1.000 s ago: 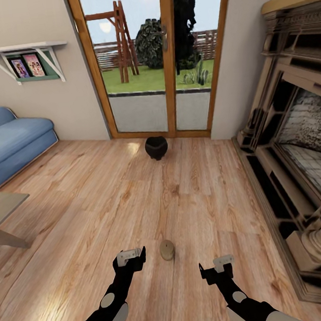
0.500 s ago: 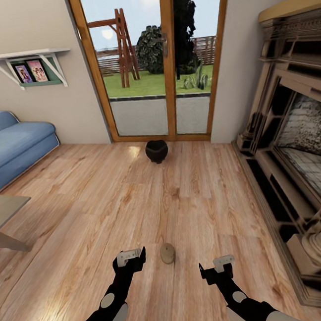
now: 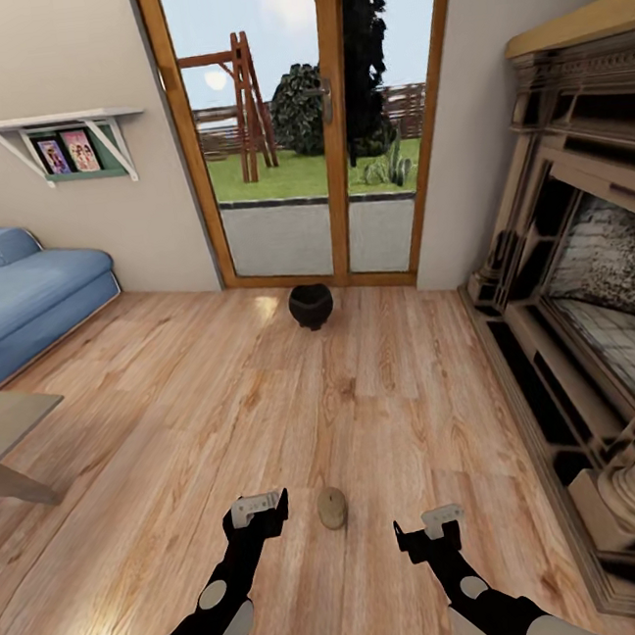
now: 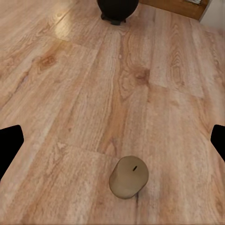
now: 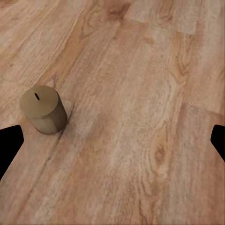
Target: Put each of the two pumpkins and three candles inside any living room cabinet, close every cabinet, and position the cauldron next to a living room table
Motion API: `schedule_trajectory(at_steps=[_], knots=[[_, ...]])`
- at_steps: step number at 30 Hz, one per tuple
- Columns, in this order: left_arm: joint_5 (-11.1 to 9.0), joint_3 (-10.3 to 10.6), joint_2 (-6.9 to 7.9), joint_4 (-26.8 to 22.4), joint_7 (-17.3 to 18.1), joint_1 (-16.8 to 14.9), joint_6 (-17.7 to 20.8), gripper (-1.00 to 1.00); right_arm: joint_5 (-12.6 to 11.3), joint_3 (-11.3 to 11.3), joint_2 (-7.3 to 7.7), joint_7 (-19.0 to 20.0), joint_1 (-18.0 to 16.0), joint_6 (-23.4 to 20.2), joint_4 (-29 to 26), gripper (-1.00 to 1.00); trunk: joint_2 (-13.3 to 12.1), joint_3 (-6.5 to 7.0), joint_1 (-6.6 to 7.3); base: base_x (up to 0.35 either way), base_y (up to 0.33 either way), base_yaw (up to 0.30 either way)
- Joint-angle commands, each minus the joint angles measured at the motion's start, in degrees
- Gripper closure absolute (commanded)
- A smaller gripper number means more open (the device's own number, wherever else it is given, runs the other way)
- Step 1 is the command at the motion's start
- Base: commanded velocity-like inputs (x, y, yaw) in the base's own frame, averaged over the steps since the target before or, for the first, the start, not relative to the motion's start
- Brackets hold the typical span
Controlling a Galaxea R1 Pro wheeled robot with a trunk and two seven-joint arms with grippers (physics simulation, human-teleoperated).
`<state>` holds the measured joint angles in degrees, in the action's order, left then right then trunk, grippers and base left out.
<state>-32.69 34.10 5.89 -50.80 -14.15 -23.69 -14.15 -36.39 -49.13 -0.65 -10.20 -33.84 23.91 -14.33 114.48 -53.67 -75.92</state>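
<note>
A short tan cylindrical candle (image 3: 331, 508) stood upright on the wooden floor, between my left tool (image 3: 259, 510) and right tool (image 3: 428, 530), both spread wide and empty. I judged a straight descent, fingers straddling it, best.

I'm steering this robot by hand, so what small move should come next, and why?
Probably lower the left pincer toward the candle. The candle stands upright on the floor between both pincers, nearer the left, and both pincers are open and empty.
</note>
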Motion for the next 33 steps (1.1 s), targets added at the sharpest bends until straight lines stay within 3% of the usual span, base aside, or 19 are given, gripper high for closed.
schedule_trajectory(at_steps=[1, 33], knots=[[0.0, 0.0, 0.0, 0.0, 0.0, 0.0, 0.0, -1.0, 0.0, 0.0, -0.01, 0.0, 0.0, 0.0, 0.0, -1.0, 0.0, 0.1, 0.0, 0.0, 0.0, 0.0], [0.0, -0.4, 0.09, 0.1, 0.0, 0.0, 0.0, -1.0, 0.0, 0.0, -0.75, 0.0, 0.0, 0.0, 0.0, -1.0, 0.0, 3.04, 0.0, 0.0, 0.0, 0.081]])
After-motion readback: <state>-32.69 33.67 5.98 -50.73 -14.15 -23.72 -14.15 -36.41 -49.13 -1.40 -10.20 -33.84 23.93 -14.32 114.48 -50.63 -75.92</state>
